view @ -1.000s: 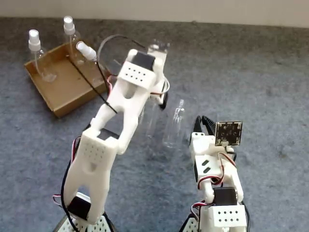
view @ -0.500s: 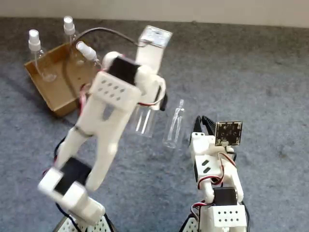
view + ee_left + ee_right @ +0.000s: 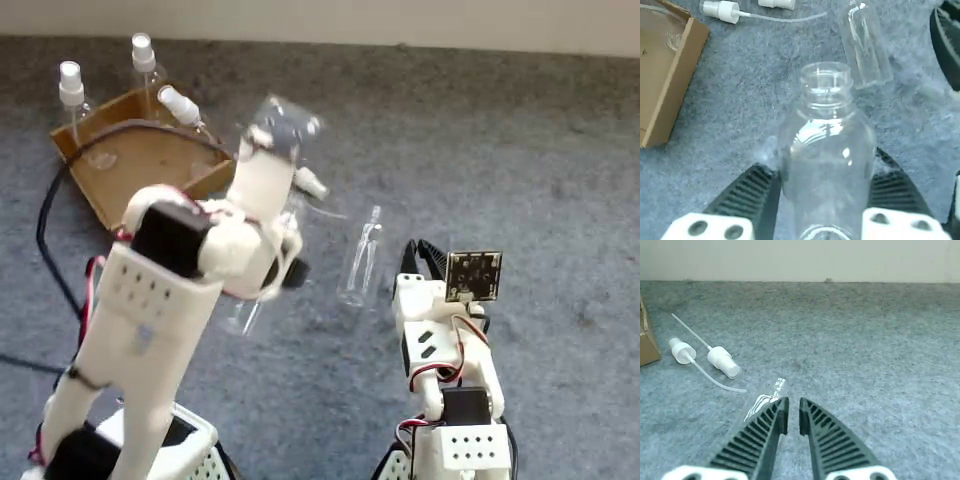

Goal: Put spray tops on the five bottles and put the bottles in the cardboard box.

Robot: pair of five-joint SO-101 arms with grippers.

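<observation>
Between the ribbed black jaws of the left gripper (image 3: 825, 172), left wrist view, sits the held bottle (image 3: 827, 150). It is clear and uncapped, clamped around its body below the shoulder, with the open neck pointing away from the camera. My read is thin stiff plastic: light, smooth enough to slip, and likely to dent if squeezed hard. The mid-body hold suits it and leaves the neck free for a top. Beyond, on the grey carpet (image 3: 740, 100), are the lying bottle (image 3: 862, 42), also uncapped, and two loose spray tops (image 3: 722, 9) with dip tubes. A corner of the cardboard box (image 3: 670, 75) is in shot.

Right wrist view: right gripper (image 3: 792, 415) all but closed, a sliver of gap, holding nothing. It is low over the carpet, just beside the lying bottle (image 3: 760, 402). The spray tops (image 3: 722, 361) lie between that bottle and the box.

High view: box (image 3: 150, 165) far left, with three topped bottles (image 3: 72, 100) in it. The lying bottle (image 3: 362, 260) is just left of the right gripper. Against one second ago, the left arm (image 3: 160, 300) has swung back from its far reach toward near left, carrying the held bottle (image 3: 243, 315). The right arm, lying bottle and box contents are unchanged.
</observation>
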